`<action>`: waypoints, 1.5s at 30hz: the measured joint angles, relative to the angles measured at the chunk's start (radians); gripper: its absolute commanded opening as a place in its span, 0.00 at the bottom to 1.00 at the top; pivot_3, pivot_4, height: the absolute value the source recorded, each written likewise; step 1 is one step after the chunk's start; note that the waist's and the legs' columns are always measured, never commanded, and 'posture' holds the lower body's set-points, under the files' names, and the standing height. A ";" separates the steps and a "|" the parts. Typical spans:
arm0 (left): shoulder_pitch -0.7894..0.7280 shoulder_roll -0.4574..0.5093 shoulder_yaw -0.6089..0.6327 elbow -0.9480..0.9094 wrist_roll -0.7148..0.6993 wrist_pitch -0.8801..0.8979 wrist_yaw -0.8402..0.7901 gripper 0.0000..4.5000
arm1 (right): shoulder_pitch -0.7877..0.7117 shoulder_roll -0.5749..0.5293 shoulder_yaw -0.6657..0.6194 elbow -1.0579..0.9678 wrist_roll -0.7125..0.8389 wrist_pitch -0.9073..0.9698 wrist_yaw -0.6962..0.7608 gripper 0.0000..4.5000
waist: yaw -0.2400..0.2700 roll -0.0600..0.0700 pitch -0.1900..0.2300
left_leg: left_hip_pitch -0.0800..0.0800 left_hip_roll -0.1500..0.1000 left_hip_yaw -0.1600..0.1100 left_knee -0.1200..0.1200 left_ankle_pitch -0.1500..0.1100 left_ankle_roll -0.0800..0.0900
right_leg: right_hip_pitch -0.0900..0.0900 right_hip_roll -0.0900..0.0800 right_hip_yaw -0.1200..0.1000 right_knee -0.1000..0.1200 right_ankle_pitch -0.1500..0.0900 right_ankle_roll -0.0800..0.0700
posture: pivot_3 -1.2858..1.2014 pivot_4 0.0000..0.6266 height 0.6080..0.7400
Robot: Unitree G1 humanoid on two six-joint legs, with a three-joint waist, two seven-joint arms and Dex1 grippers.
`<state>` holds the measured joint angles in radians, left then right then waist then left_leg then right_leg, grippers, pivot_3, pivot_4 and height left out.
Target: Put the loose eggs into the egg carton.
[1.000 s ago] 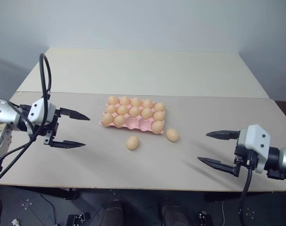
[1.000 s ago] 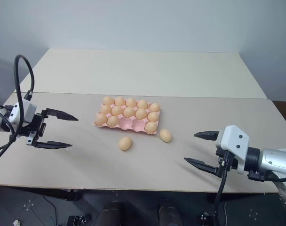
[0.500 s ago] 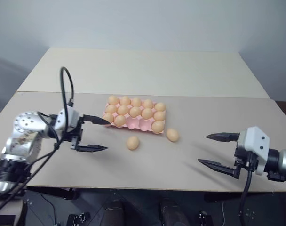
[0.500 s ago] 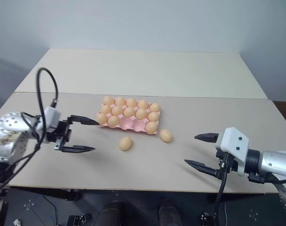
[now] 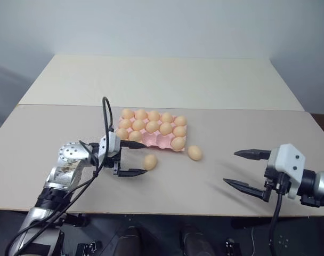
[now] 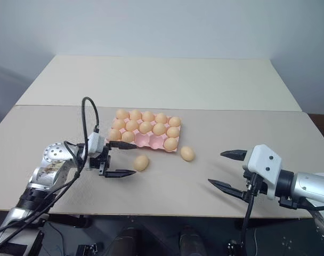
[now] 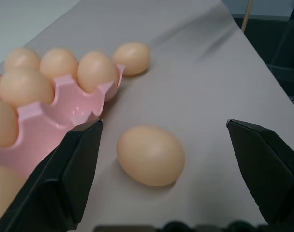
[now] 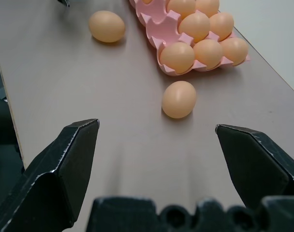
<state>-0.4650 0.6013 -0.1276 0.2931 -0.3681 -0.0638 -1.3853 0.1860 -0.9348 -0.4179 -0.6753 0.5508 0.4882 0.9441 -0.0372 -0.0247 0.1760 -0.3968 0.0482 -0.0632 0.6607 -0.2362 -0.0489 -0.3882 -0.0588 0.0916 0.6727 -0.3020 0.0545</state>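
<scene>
Two loose eggs lie on the worktop just in front of the egg carton. One egg sits between the spread fingers of the left hand, lined up for a grasp. The other egg lies nearer the right hand, which hangs spread and empty, well apart.

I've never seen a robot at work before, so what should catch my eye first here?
A pink egg carton sits mid-table, nearly full of tan eggs. Two loose eggs lie just in front of it: the left gripper stands open beside one egg, while the right gripper hangs open, well apart from the other egg.
</scene>
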 measured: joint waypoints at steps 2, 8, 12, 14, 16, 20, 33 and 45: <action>-0.011 -0.012 -0.006 0.032 0.014 0.000 -0.007 0.99 | 0.002 0.000 0.000 -0.007 0.000 0.000 -0.007 1.00 | 0.000 0.000 0.000 | 0.000 0.000 0.000 0.000 0.000 0.000 | 0.000 0.000 0.000 0.000 0.000 0.000 | 0.52 0.24 1.00; -0.055 -0.040 -0.014 0.107 0.069 -0.045 -0.016 0.99 | 0.016 0.002 0.000 -0.012 -0.007 0.000 -0.022 1.00 | 0.001 0.000 0.000 | 0.000 0.000 0.000 0.000 0.000 0.000 | 0.000 0.000 0.000 0.000 0.000 0.000 | 0.52 0.24 1.00; -0.068 -0.070 -0.029 0.151 0.094 -0.064 -0.016 0.99 | 0.018 0.002 0.000 -0.013 -0.018 0.000 -0.030 1.00 | 0.001 0.000 0.000 | 0.000 0.000 0.000 0.000 0.000 0.000 | 0.000 0.000 0.000 0.000 0.000 0.000 | 0.52 0.24 1.00; -0.079 -0.080 -0.032 0.162 0.106 -0.063 -0.015 0.99 | 0.019 0.002 0.001 -0.013 -0.020 0.000 -0.031 1.00 | 0.001 0.000 0.000 | 0.000 0.000 0.000 0.000 0.000 0.000 | 0.000 0.000 0.000 0.000 0.000 0.000 | 0.52 0.24 1.00; -0.093 -0.085 -0.037 0.171 0.117 -0.063 -0.016 0.95 | 0.020 0.002 0.001 -0.013 -0.022 0.000 -0.032 1.00 | 0.001 0.000 0.000 | 0.000 0.000 0.000 0.000 0.000 0.000 | 0.000 0.000 0.000 0.000 0.000 0.000 | 0.52 0.24 1.00; -0.107 -0.096 -0.043 0.199 0.133 -0.064 -0.023 0.72 | 0.023 0.002 0.002 -0.012 -0.032 0.000 -0.032 1.00 | 0.000 0.000 0.000 | 0.000 0.000 0.000 0.000 0.000 0.000 | 0.000 0.000 0.000 0.000 0.000 0.000 | 0.52 0.24 1.00; -0.111 -0.099 -0.030 0.191 0.113 -0.050 -0.037 0.45 | 0.024 0.012 0.009 -0.006 -0.059 -0.001 -0.030 1.00 | 0.000 0.000 0.000 | 0.000 0.000 0.000 0.000 0.000 0.000 | 0.000 0.000 0.000 0.000 0.000 0.000 | 0.52 0.24 1.00; -0.289 -0.090 0.094 0.323 0.098 -0.093 0.045 0.45 | 0.015 0.034 0.034 0.016 -0.093 -0.021 -0.034 1.00 | 0.003 0.000 0.000 | 0.000 -0.001 -0.001 0.000 0.000 0.000 | 0.000 0.000 0.000 0.000 0.000 0.000 | 0.52 0.24 1.00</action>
<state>-0.7541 0.5111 -0.0336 0.6161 -0.2696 -0.1572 -1.3399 0.2010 -0.9007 -0.3837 -0.6588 0.4579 0.4670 0.9105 -0.0337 -0.0252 0.1757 -0.3968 0.0472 -0.0638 0.6609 -0.2361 -0.0489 -0.3879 -0.0593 0.0914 0.6723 -0.3019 0.0546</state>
